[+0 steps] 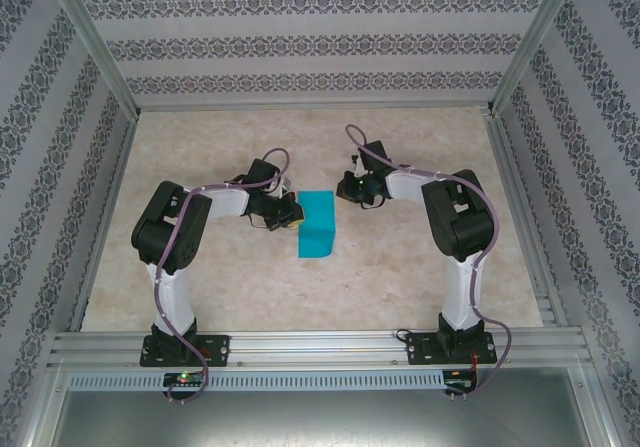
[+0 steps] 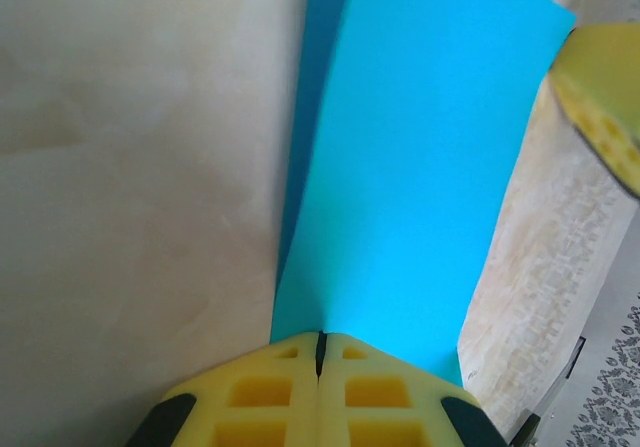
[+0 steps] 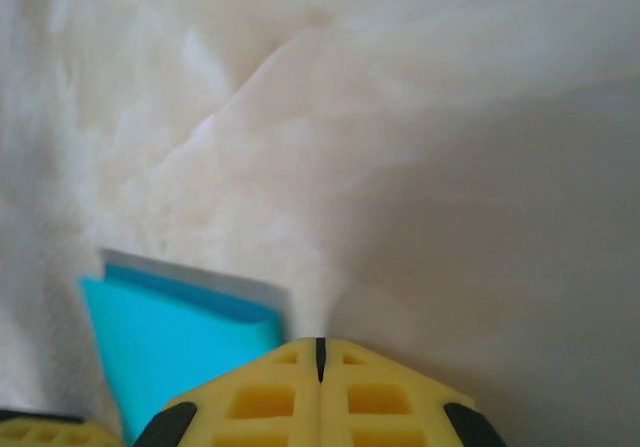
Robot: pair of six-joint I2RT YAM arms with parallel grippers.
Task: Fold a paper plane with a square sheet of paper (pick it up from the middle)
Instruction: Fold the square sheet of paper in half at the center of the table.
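Teal paper sheet point(image 1: 317, 224): 1, folded | jaw pairs: 2, both pressed together | left jaws at sheet edge

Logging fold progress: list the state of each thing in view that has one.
square sheet of paper: folded into a narrow rectangle, on the table.
left gripper: shut, tips at the paper's edge; grip unclear.
right gripper: shut, beside the paper's corner, nothing visibly held.

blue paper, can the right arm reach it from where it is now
Probably yes: the right fingers, shut, sit just beside a corner of the blue paper, with nothing between them.
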